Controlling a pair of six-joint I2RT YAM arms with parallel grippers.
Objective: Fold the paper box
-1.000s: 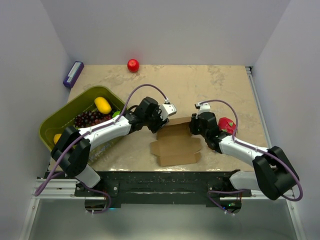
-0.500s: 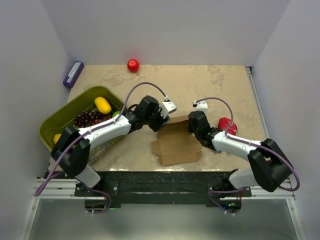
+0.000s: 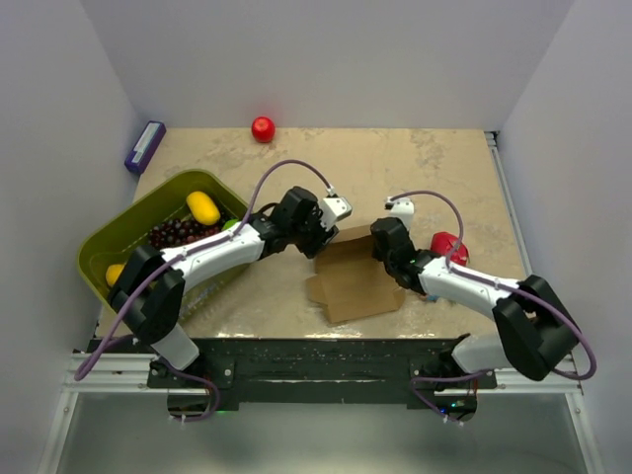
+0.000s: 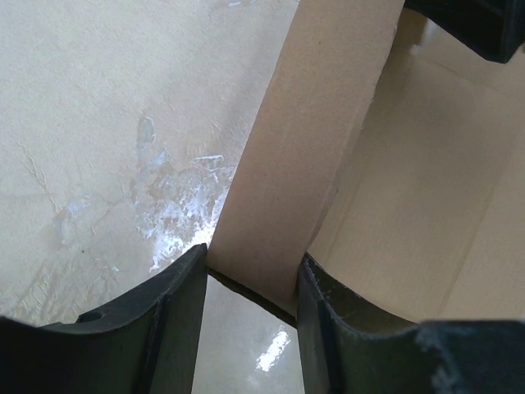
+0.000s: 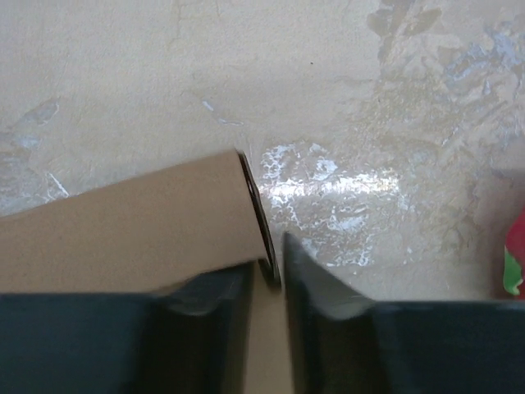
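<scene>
Plain brown paper box (image 3: 355, 286); olive-green basket (image 3: 138, 209) (grapes (image 3: 176, 235) dark purple); mottled beige table (image 3: 415, 168).

The top camera hangs above and behind me, far off, looking down over the whole table (image 3: 415, 168). My left wrist camera sits just behind my left claw (image 4: 250, 261) and stares down at the box (image 4: 287, 139) from very close. The right wrist camera does likewise over my right claw (image 5: 269, 264). All three views share the box and the table under it. I can't quite tell which flap each wrist view shows.
</scene>
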